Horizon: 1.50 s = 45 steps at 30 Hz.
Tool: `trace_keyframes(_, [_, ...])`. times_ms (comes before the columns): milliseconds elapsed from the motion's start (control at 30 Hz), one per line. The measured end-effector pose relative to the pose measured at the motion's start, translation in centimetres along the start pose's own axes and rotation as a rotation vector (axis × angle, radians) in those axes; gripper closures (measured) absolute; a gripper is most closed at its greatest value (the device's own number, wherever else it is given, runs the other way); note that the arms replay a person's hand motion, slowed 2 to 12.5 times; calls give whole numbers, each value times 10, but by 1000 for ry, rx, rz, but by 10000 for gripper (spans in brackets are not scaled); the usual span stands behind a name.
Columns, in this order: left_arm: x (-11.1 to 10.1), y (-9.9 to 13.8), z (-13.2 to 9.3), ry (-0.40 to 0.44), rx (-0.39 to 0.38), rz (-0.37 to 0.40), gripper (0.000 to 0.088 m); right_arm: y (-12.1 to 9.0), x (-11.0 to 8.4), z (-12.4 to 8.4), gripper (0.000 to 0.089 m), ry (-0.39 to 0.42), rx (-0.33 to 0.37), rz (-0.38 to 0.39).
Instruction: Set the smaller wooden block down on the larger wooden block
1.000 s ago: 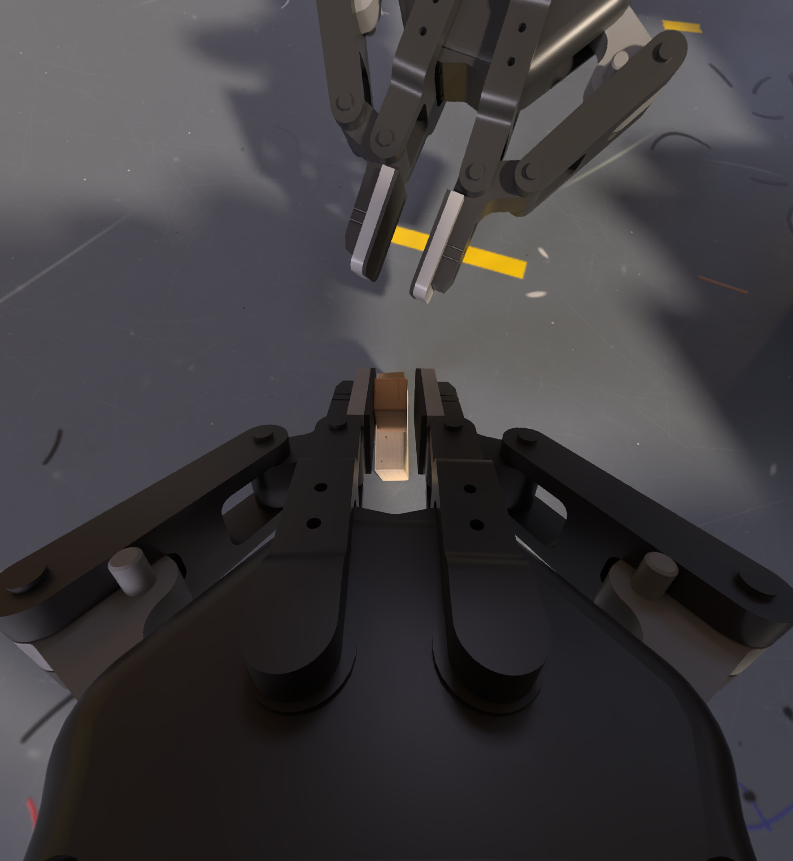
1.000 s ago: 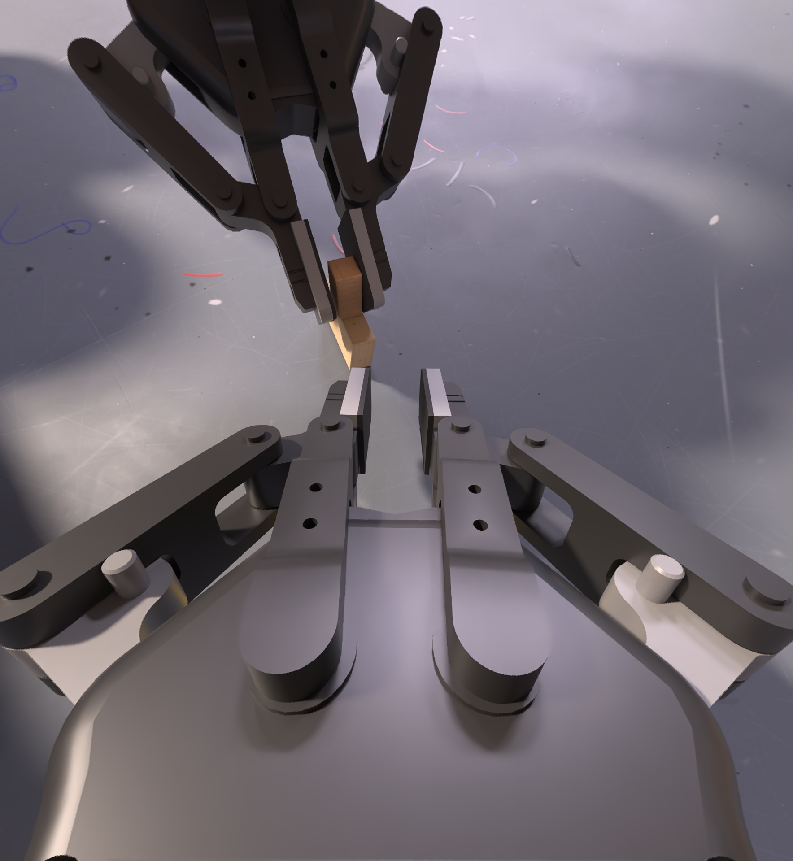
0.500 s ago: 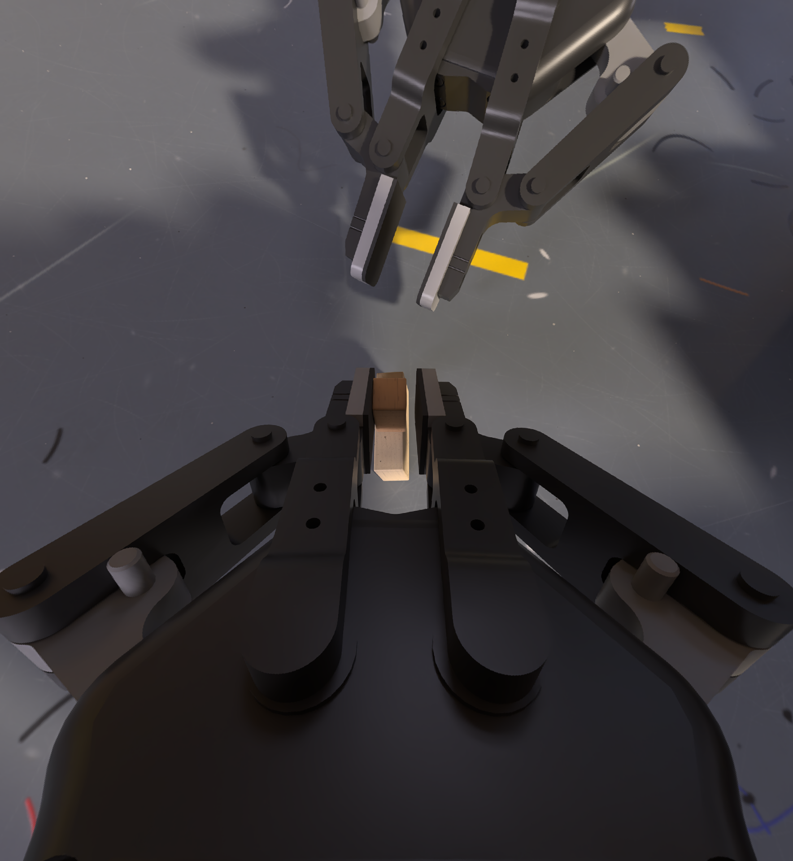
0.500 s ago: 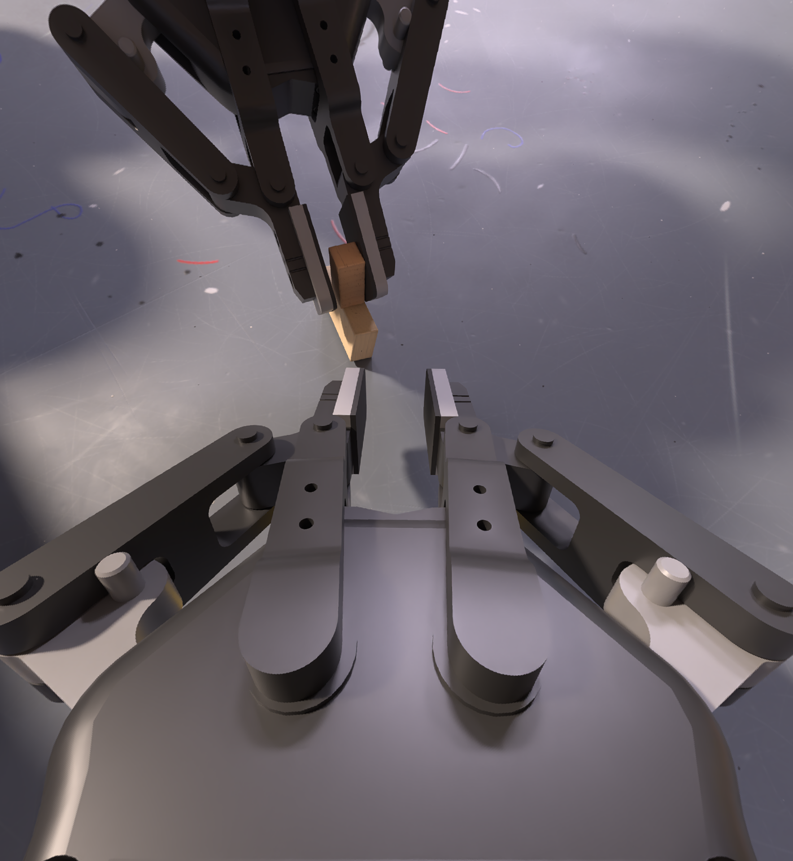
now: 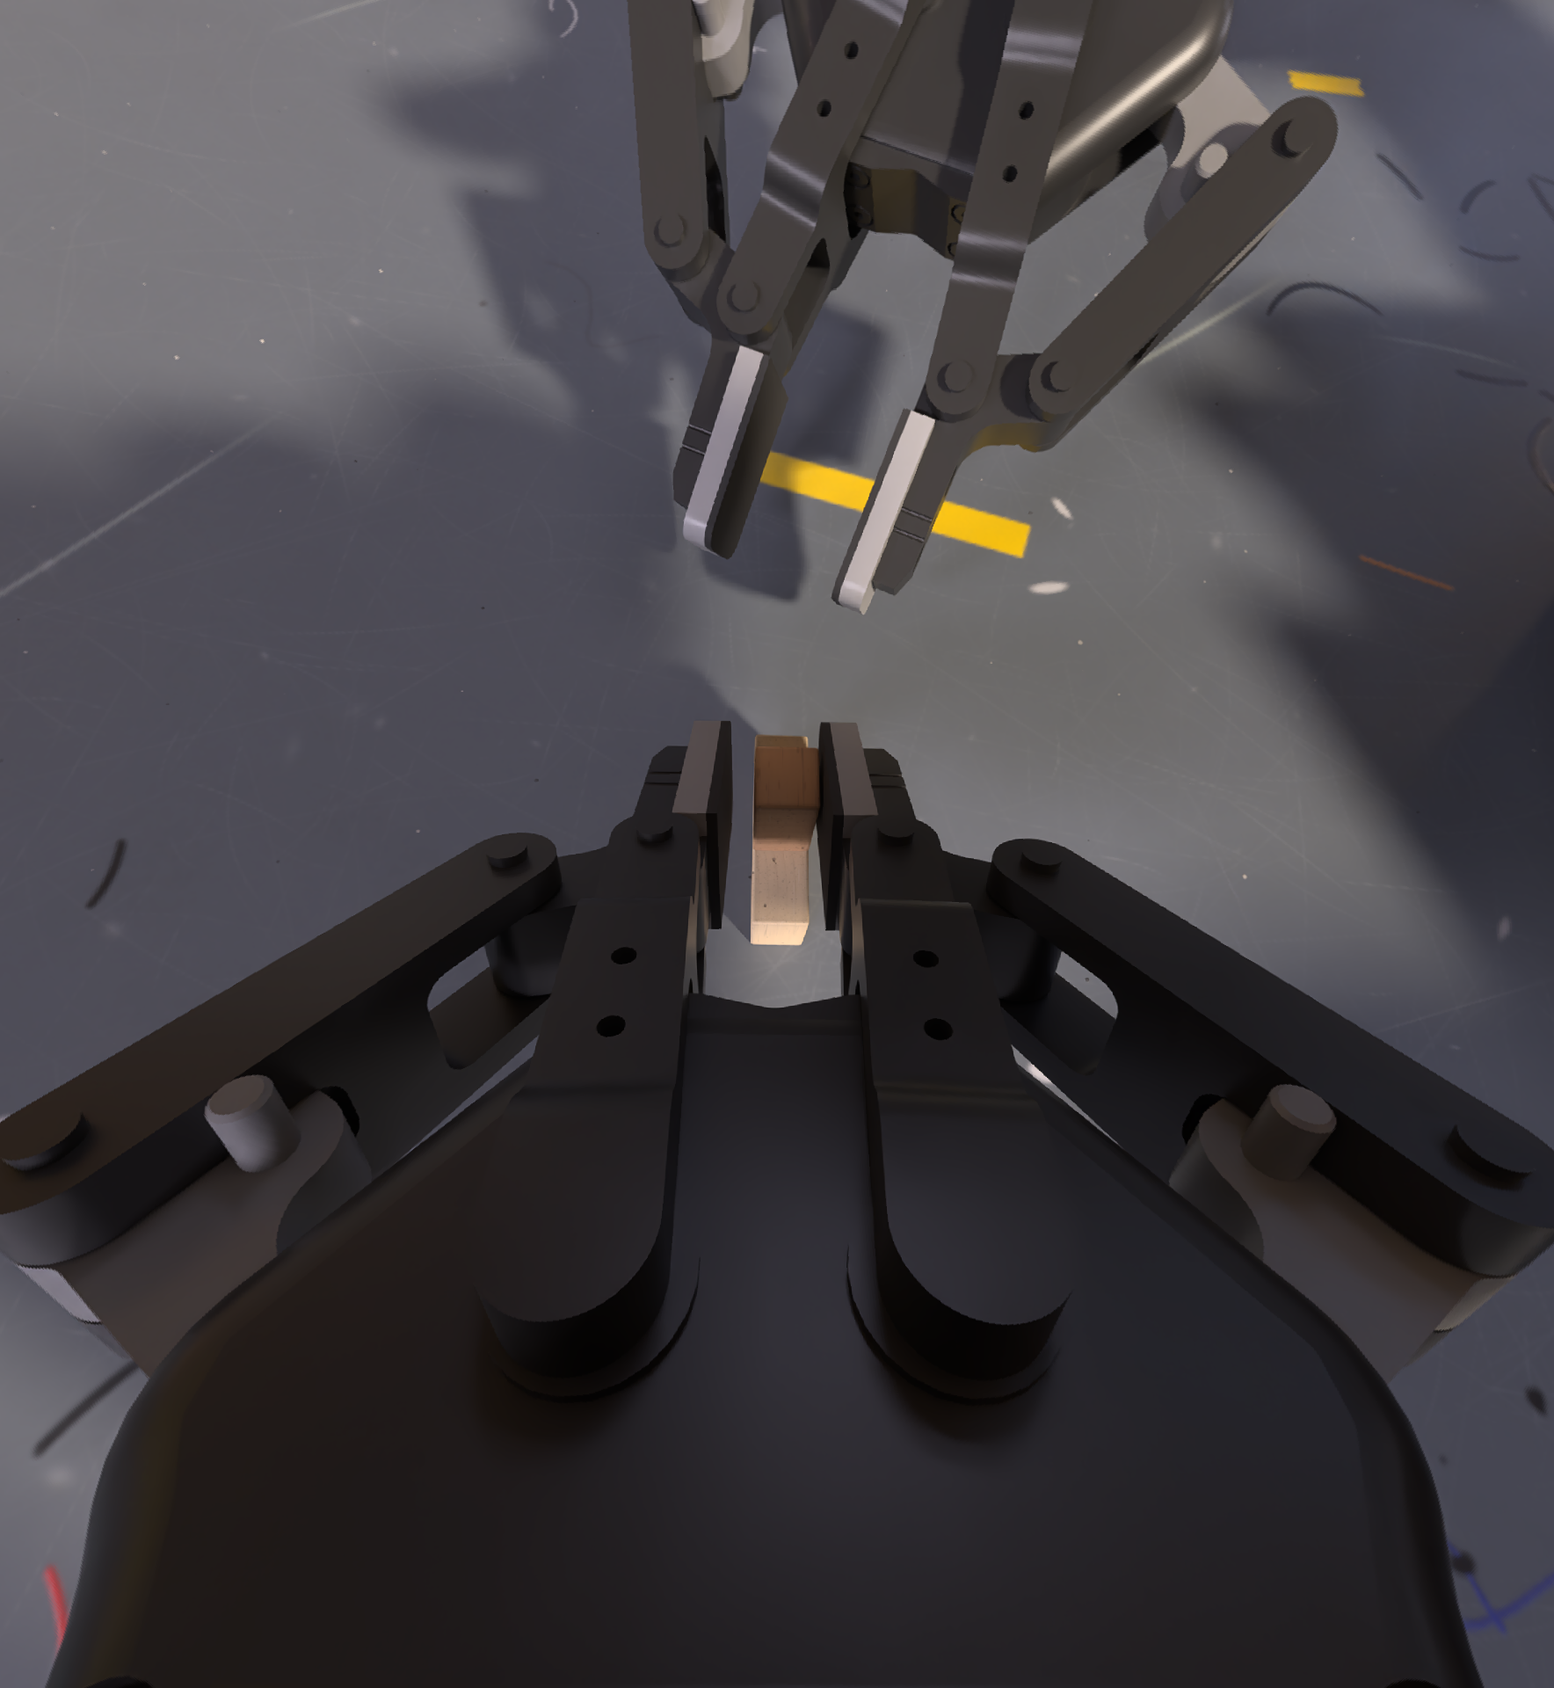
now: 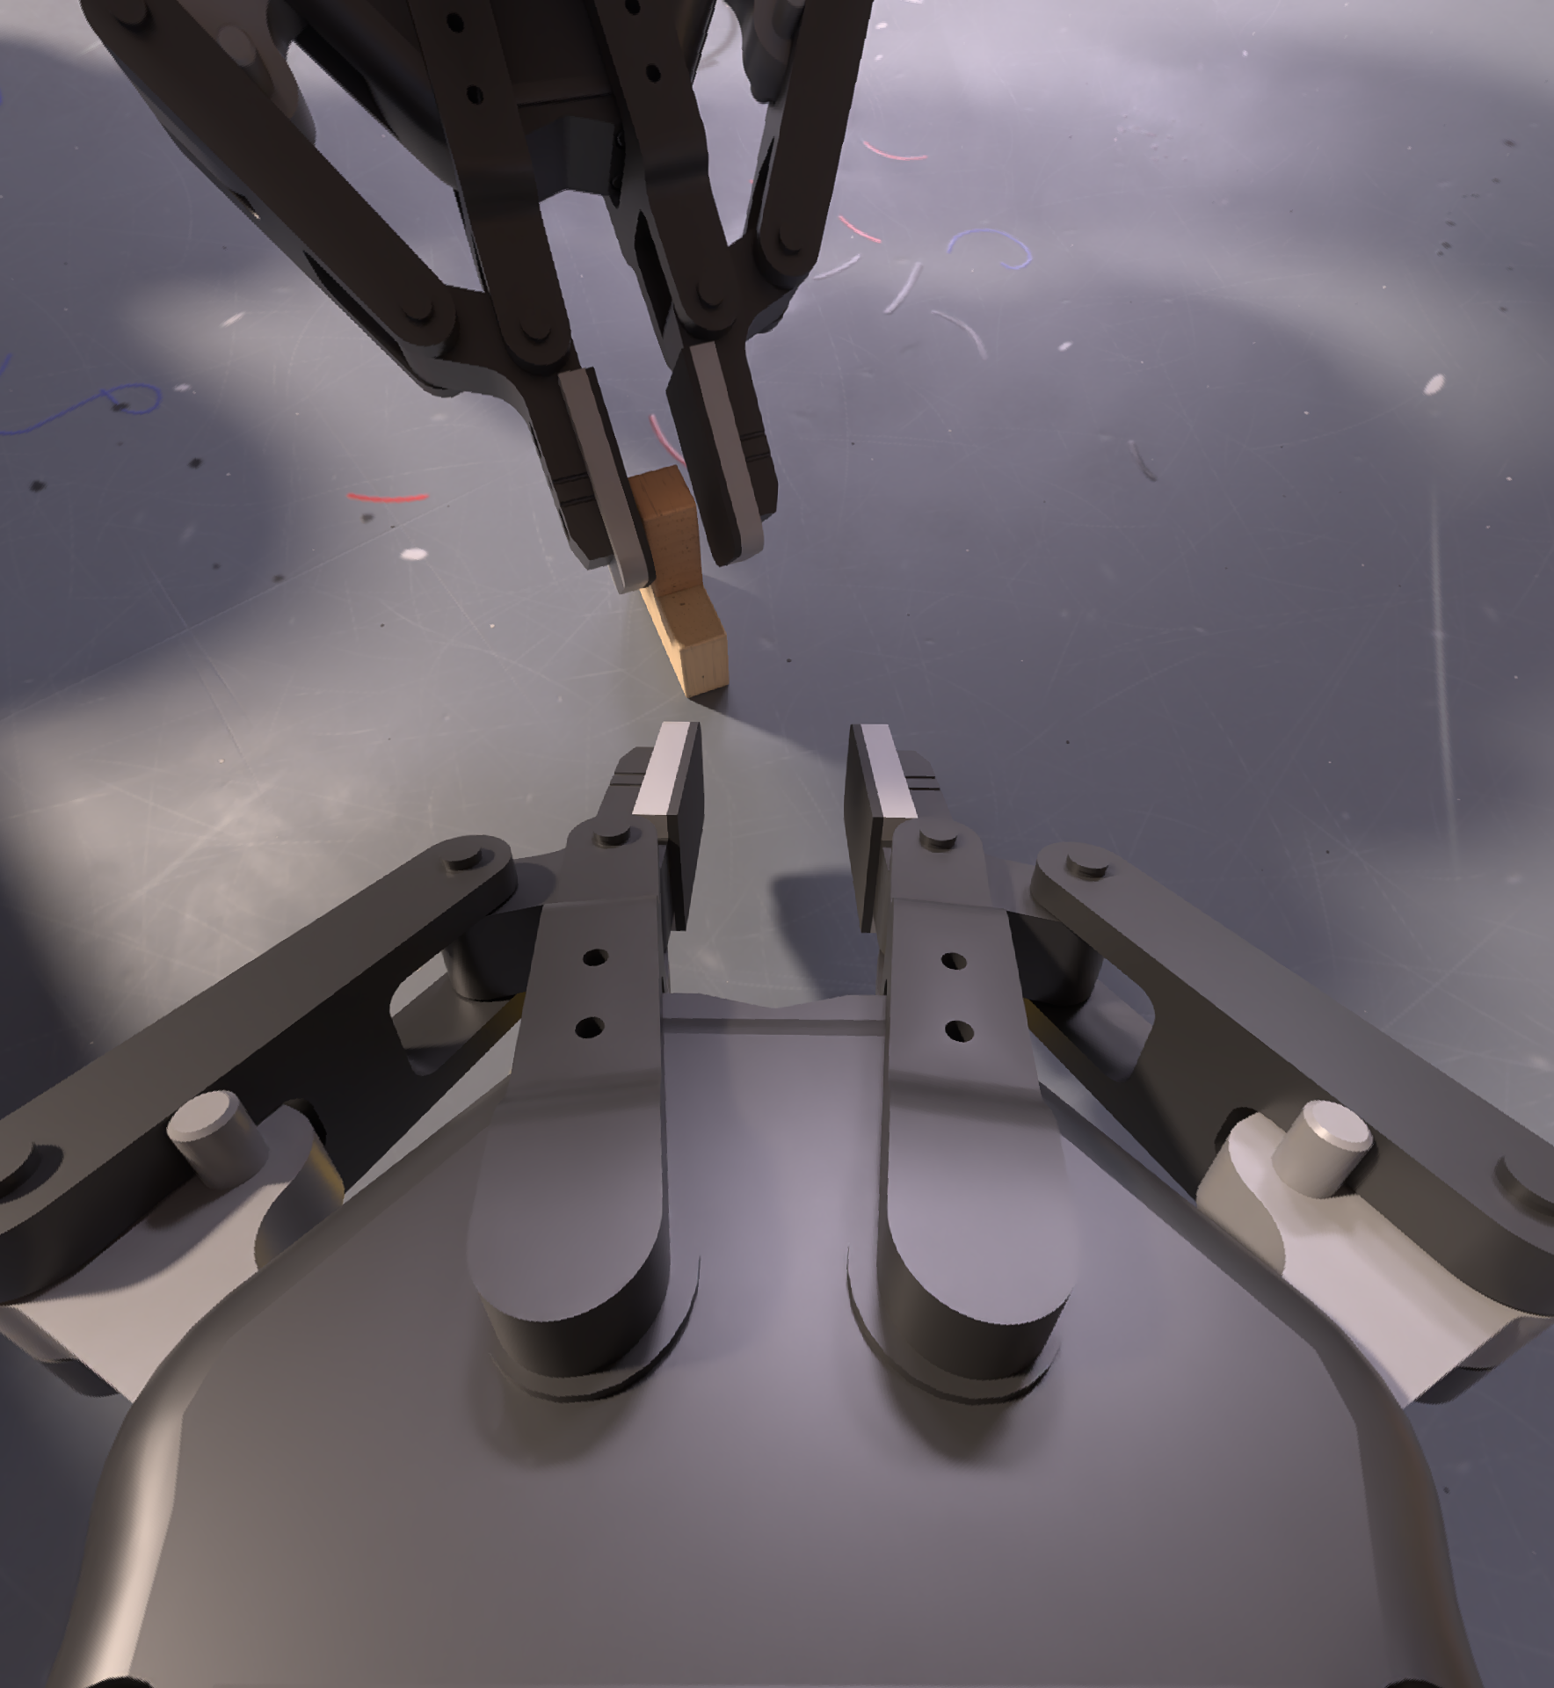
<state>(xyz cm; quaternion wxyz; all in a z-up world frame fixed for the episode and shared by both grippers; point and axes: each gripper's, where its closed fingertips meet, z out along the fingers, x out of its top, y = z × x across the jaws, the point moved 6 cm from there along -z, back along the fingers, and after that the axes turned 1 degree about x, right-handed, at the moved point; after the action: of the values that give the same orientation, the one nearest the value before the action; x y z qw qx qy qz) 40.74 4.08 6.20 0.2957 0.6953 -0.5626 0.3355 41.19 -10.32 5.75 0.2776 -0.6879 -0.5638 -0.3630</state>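
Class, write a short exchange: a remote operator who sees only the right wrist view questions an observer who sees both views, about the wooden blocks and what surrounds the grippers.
Operator: In my view the left gripper hides the sides of the smaller, darker wooden block. Is it clamped?
Observer: No. The left wrist view shows a dark gap between one of the fingers and that block; the other sits close against it.
Operator: What lies on the scuffed grey table behind my right gripper?
Observer: A yellow tape stripe, partly hidden by that gripper.
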Motion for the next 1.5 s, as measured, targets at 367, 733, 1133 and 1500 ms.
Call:
trace_keyframes(367, [3, -2, -6, 46, -24, -50, 656, 7, -4, -7, 588, 5, -17, 41])
trace_keyframes(733, [13, -16, -19, 173, -55, -184, 643, 13, -2, -14, 587, 56, -30, 90])
trace_keyframes(1133, [11, -48, -14, 139, 118, -263, 670, 8, -10, -20, 592, 35, -74, 93])
trace_keyframes(1500, [5, -44, 12, -38, 151, -136, 657, 1, -17, -28, 594, 30, -129, 127])
